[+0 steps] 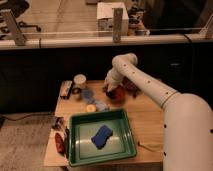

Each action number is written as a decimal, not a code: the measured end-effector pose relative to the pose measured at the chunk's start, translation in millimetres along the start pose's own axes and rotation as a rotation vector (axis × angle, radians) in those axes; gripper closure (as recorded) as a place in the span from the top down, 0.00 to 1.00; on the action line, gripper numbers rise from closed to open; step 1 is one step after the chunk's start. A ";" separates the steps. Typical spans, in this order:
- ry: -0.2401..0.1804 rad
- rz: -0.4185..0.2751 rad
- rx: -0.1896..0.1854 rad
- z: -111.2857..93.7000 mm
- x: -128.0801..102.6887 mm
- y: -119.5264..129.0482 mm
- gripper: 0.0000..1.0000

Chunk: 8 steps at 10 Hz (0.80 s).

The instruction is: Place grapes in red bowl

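Note:
The red bowl [119, 94] is small, round and dark red, and stands at the back middle of the wooden table [145, 120]. My gripper [109, 89] hangs from the white arm [145, 82] and is low at the bowl's left rim, touching or just above it. The grapes do not show as a separate thing; the gripper hides that spot, and I cannot tell whether it holds them.
A green tray [80, 150] with a blue sponge [101, 136] fills the table's front. Two pale blue lids [88, 95] and a yellow piece [90, 107] lie left of the bowl. A white cup [79, 80] stands at the back left. A darker dish [132, 86] sits behind the bowl.

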 end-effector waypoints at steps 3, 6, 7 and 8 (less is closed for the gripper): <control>-0.002 -0.003 -0.006 0.6 -0.8 0.7 0.29; -0.003 -0.005 -0.009 0.6 -1.5 1.0 0.27; -0.004 -0.006 -0.010 0.5 -1.6 1.1 0.23; -0.005 -0.008 -0.011 0.6 -2.2 1.1 0.23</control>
